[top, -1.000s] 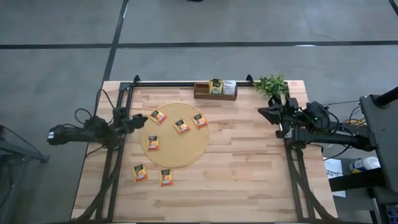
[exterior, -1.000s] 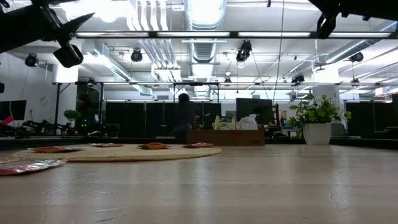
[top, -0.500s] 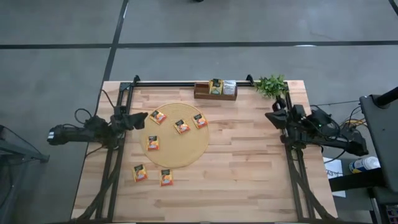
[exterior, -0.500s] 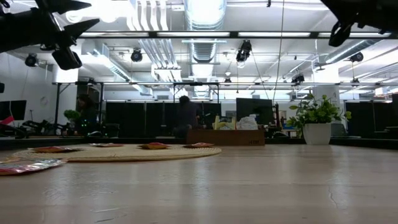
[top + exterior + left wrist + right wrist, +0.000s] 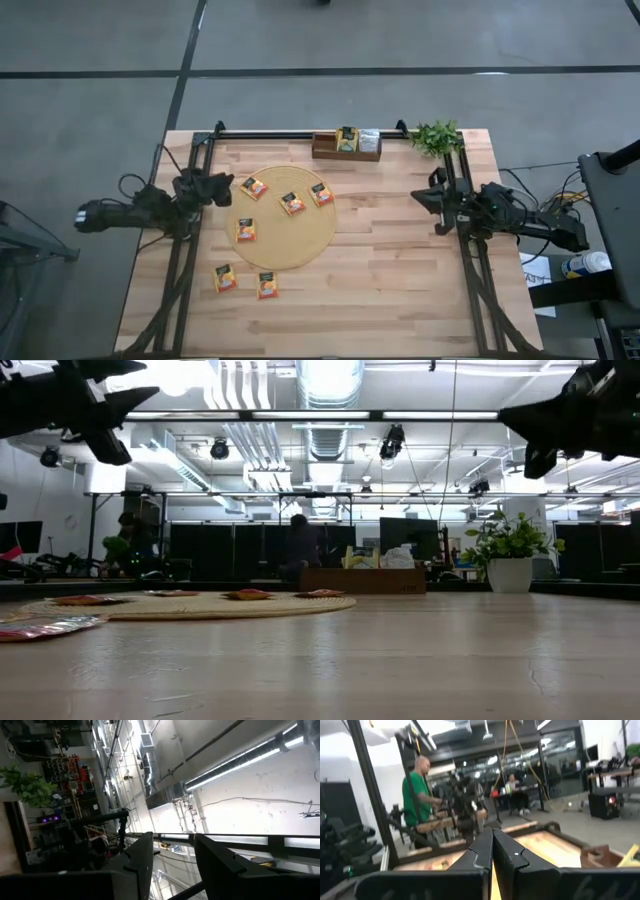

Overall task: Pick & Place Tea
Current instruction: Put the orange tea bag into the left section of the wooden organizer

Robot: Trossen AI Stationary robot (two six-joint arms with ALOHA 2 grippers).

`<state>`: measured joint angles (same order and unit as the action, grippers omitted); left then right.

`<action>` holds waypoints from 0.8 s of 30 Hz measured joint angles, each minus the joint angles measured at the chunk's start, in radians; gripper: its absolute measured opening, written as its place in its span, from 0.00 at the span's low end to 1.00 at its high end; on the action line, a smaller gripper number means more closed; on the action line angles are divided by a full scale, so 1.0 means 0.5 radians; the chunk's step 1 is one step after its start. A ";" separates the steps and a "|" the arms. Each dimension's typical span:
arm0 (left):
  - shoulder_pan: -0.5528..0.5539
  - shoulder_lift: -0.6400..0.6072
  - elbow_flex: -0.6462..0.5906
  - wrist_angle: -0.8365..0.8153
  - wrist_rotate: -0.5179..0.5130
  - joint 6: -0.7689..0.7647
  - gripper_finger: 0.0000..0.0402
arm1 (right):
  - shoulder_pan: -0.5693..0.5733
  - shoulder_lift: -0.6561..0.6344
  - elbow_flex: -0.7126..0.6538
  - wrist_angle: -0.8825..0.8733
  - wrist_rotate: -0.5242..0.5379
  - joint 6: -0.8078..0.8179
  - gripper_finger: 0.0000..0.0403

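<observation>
Orange foil-like sachets make up the tea: four lie flat on the round tan mat point(image 5: 300, 240), at point(image 5: 254, 187), point(image 5: 292, 203), point(image 5: 321, 193) and point(image 5: 245, 229), and two more rest on the bare wood nearer the table's front, at point(image 5: 225, 277) and point(image 5: 267, 285). Each is judged light, thin and somewhat slippery, lying flush with the surface, so a hold would best be taken across one raised edge or corner rather than over the flat face. More packets stand upright in the wooden tray point(image 5: 324, 150) at the far edge, beside a small potted plant point(image 5: 436, 136). Nothing is seen standing between the sachets and the arms. The left gripper point(image 5: 222, 184) hangs above the table's left side, just beside the mat, its fingers parted with nothing held. The right gripper point(image 5: 420, 196) is raised over the right side, well apart from the tea, fingers pressed together and empty.
</observation>
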<state>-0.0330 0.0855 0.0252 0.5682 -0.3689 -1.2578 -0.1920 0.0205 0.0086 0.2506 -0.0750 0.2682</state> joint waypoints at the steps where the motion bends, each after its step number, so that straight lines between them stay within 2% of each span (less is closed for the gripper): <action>1: 0.000 0.015 0.021 0.001 0.000 0.011 0.34 | 0.000 0.001 0.000 -0.034 0.000 -0.006 0.02; 5: -0.002 0.121 0.141 -0.001 0.034 0.093 0.34 | 0.000 0.000 0.000 -0.147 -0.001 -0.047 0.02; 11: -0.002 0.397 0.434 -0.163 0.301 0.434 0.34 | 0.000 0.001 0.000 -0.312 -0.002 -0.067 0.02; 17: -0.002 0.685 0.848 -0.761 0.438 0.639 0.34 | -0.001 0.005 0.001 -0.461 -0.001 -0.083 0.02; 21: -0.002 0.847 1.186 -1.264 0.575 0.780 0.34 | -0.001 0.003 0.001 -0.461 -0.002 -0.085 0.02; 24: -0.002 0.975 1.475 -1.692 0.600 0.859 0.34 | -0.001 0.004 0.001 -0.461 -0.002 -0.087 0.02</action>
<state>-0.0338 0.5728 0.7627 -0.2778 -0.0689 -0.8282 -0.1925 0.0227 0.0090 0.0200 -0.0757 0.2249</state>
